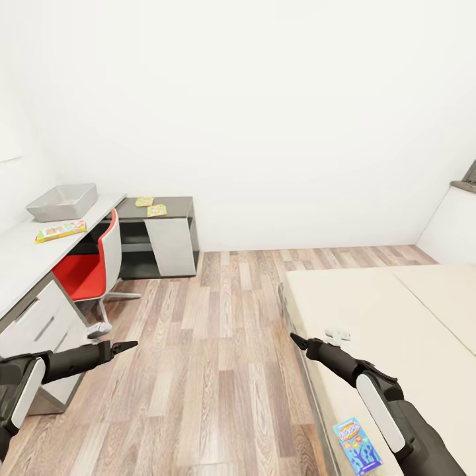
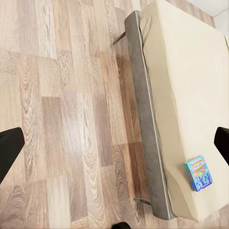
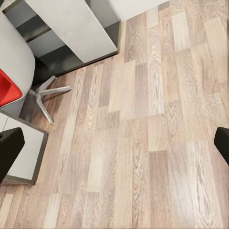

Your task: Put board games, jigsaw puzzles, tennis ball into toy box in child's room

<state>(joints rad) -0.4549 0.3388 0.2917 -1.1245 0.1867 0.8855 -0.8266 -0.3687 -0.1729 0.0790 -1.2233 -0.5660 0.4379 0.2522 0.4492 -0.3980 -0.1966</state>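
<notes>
i see the blue board game (image 1: 357, 445) flat on the bed (image 1: 396, 311), near the edge by my right gripper (image 1: 295, 341) — long axis roughly along that edge. both grippers — left gripper (image 1: 127, 345) too — empty, fingers spread wide in the wrist views.

A shallow pale grey translucent toy box (image 1: 63, 201) with sloping sides sits upright at the far end of the L-shaped pale grey desk top (image 1: 20, 254), with a flat yellow-green-red game box (image 1: 61, 231) lying just in front of it. Two thin multicoloured jigsaw puzzle boards (image 1: 151, 205) lie flat, close together, on the desk's lower dark grey wing. A small blue cartoon-printed game box (image 1: 357, 445) (image 2: 199, 173) lies flat near the edge of the cream-beige bed (image 1: 396, 317).
</notes>
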